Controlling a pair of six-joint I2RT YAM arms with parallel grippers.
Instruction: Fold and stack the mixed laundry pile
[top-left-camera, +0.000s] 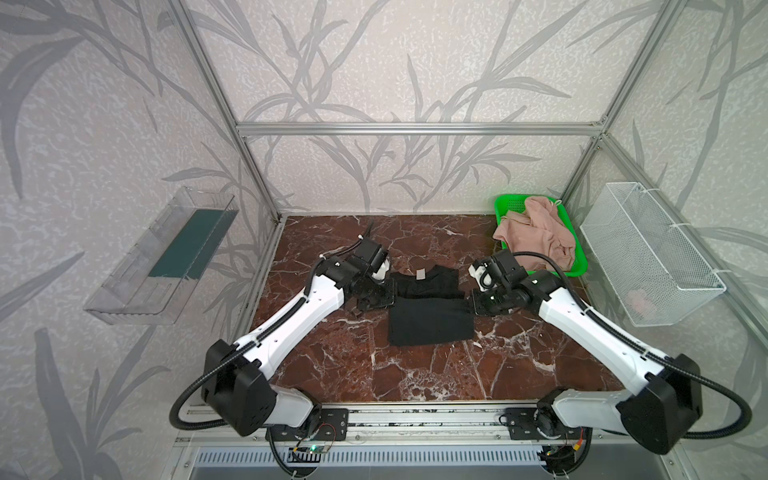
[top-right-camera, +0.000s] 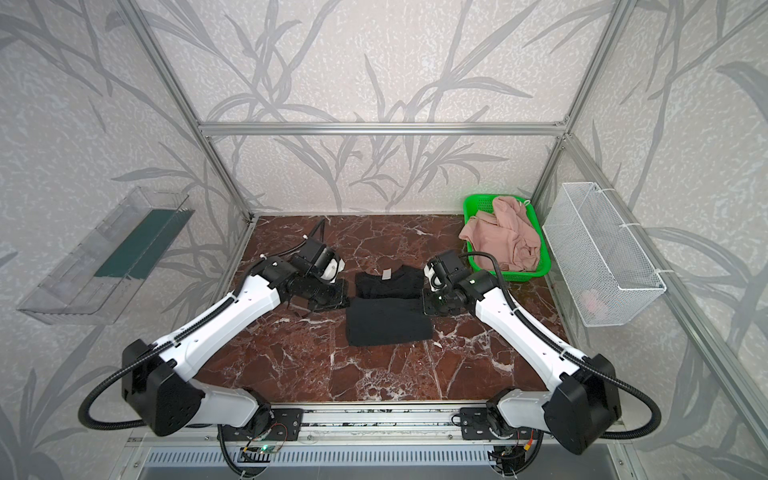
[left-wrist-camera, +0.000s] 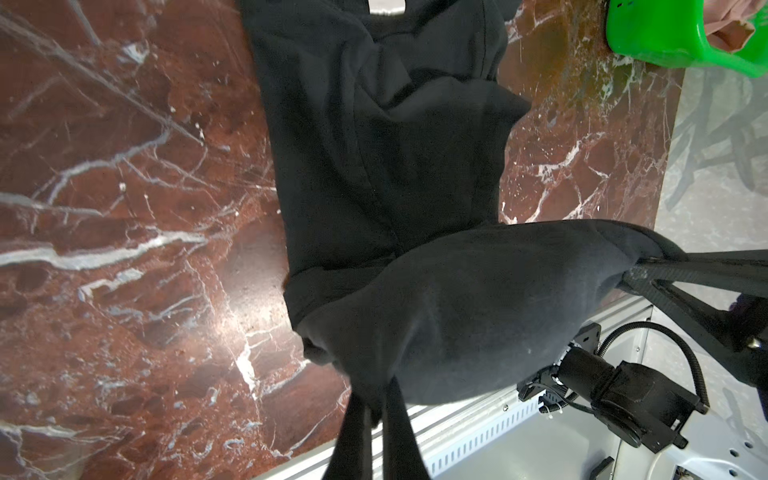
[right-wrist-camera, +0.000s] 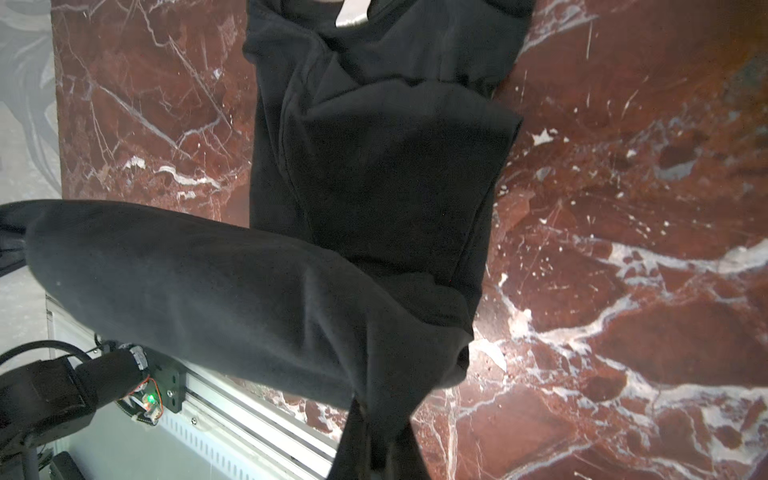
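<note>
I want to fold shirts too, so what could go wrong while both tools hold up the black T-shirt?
The left tool and right tool each pinch just a small bit of the black T-shirt, so one side might slip and the fold land crooked. The cloth sags between them and may bunch when laid down. The right arm is close to the pink shorts spilling over the green basket and might snag them.

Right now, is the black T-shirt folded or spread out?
Partly folded: black T-shirt lies narrowed, sides folded in; left gripper and right gripper pinch its lifted lower end.
</note>
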